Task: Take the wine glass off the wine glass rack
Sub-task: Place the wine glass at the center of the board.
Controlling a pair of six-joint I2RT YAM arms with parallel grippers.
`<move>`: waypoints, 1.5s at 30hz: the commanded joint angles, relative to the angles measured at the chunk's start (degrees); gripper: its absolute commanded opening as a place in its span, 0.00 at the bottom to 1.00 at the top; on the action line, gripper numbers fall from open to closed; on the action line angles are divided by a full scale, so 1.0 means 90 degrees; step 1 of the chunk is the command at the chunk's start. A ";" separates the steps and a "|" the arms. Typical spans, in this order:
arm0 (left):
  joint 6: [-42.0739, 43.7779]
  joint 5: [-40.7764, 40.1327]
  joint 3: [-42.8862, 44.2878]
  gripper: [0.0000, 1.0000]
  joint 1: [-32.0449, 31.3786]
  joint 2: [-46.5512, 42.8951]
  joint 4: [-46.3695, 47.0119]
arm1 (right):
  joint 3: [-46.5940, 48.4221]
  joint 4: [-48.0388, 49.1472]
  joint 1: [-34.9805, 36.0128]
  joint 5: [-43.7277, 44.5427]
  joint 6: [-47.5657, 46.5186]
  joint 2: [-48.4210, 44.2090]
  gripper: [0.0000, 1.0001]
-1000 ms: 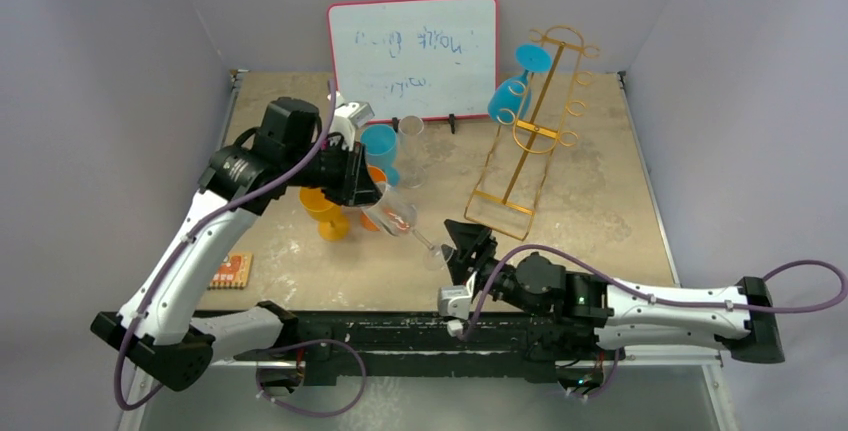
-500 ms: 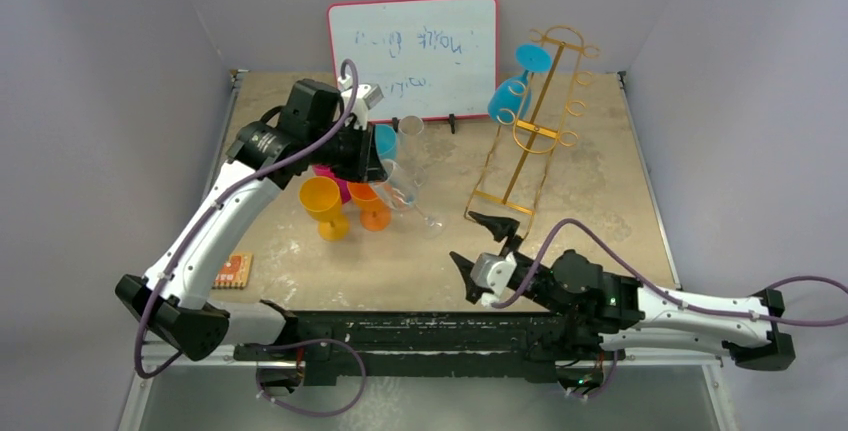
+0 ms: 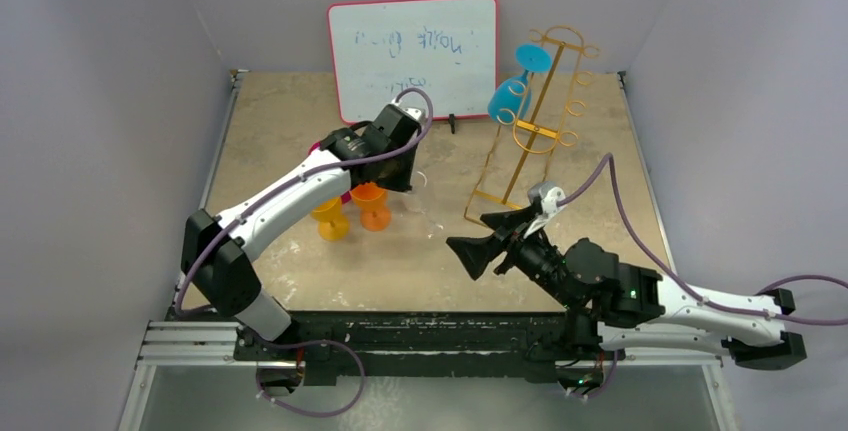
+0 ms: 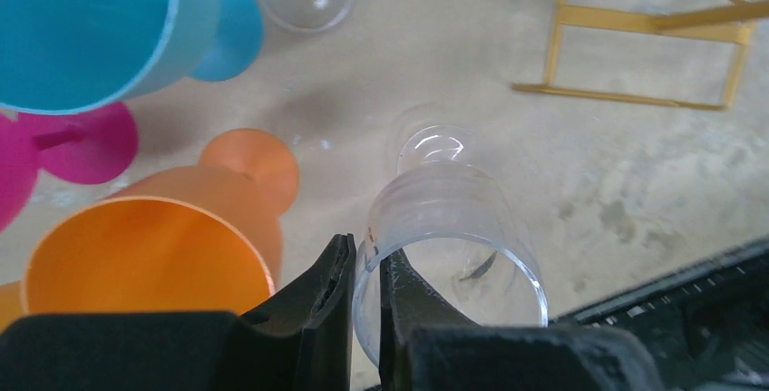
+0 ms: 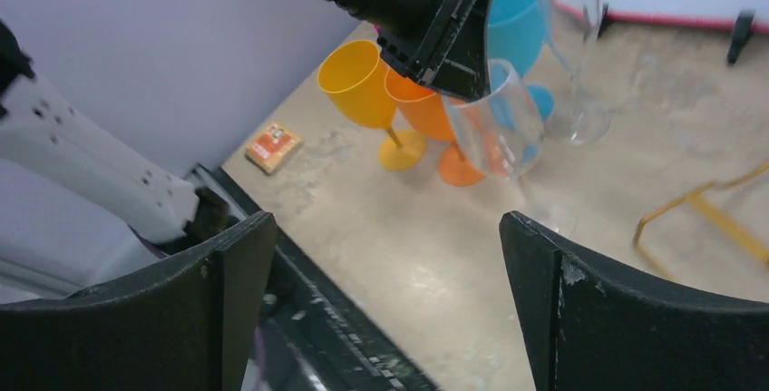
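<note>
Slippage is the main worry. The left gripper [image 4: 365,293] is clamped on the clear glass [image 4: 451,228] by the rim alone, one finger inside the bowl and one outside. A smooth thin wall gives such a pinch little purchase.

In the top view the glass hangs just left of centre. It is well apart from the rack [image 3: 530,131] at upper right of centre, where a blue glass [image 3: 508,96] hangs. From the right wrist view it looks tilted, with its foot low over the table [image 3: 600,201]. I cannot tell whether the foot touches.

If the fingers part while it leans, it probably topples or rolls. The neighbours are close: the nearest orange glass [image 4: 145,255] is just beside it, and a flute [image 5: 571,37] stands behind. A sideways swing or a foot landing on another foot could knock several over.

The right gripper [image 3: 488,236] is empty, its fingers wide apart, at lower right of centre and facing the cluster. A reach toward the rack could clip the wire base.
</note>
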 commanded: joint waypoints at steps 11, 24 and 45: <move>-0.0151 -0.1767 0.0818 0.00 -0.0145 0.0976 -0.0150 | -0.0186 -0.0800 0.0017 0.0548 0.4081 0.0287 1.00; -0.0200 -0.2213 0.0881 0.00 -0.0150 0.0910 -0.0342 | 0.0255 -0.2995 0.0012 0.1379 0.5694 0.0353 1.00; -0.0418 -0.1543 0.0638 0.43 -0.0149 -0.0240 0.0134 | 0.1009 -0.2580 0.0012 0.1026 0.3491 0.0327 1.00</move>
